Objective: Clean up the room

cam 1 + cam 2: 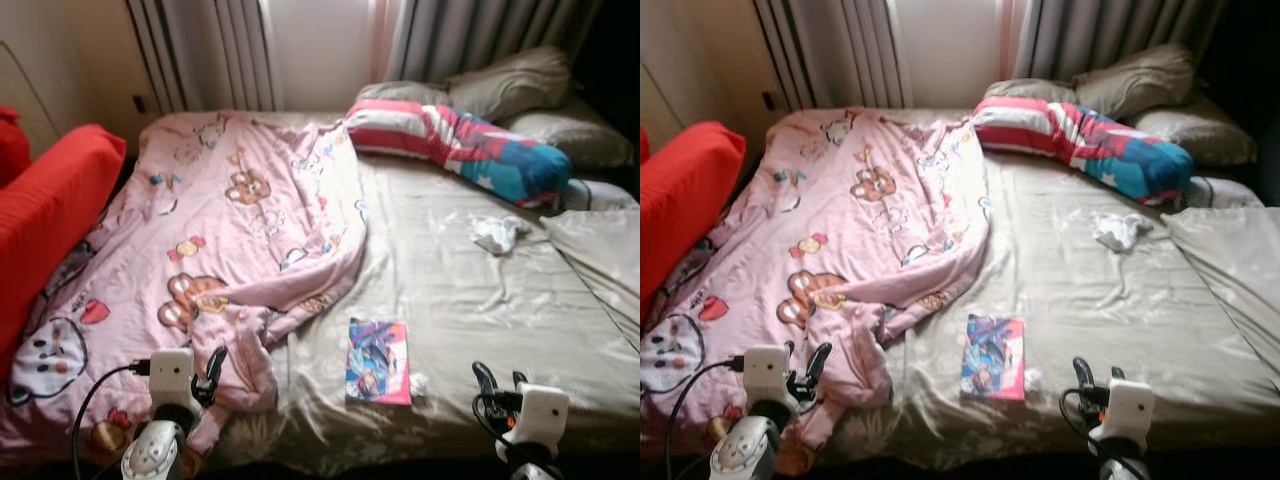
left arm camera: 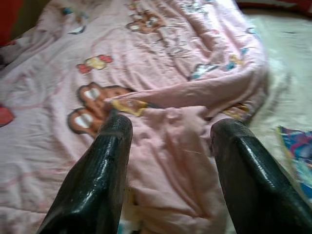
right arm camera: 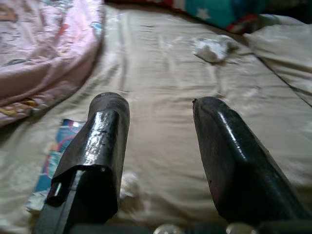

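Left tool point(image 2: 168, 141) parted, empty — over pink blanket point(image 1: 240, 230); right tool point(image 3: 161, 126) parted, empty — beside book point(image 1: 378, 361).

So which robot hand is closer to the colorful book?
Right. The right gripper sits just beside the book on the bare sheet; the left gripper is farther off, over the pink blanket.

Red sofa point(image 1: 45, 215) cut off at left edge; white crumpled item point(image 1: 497, 234) too small to identify.
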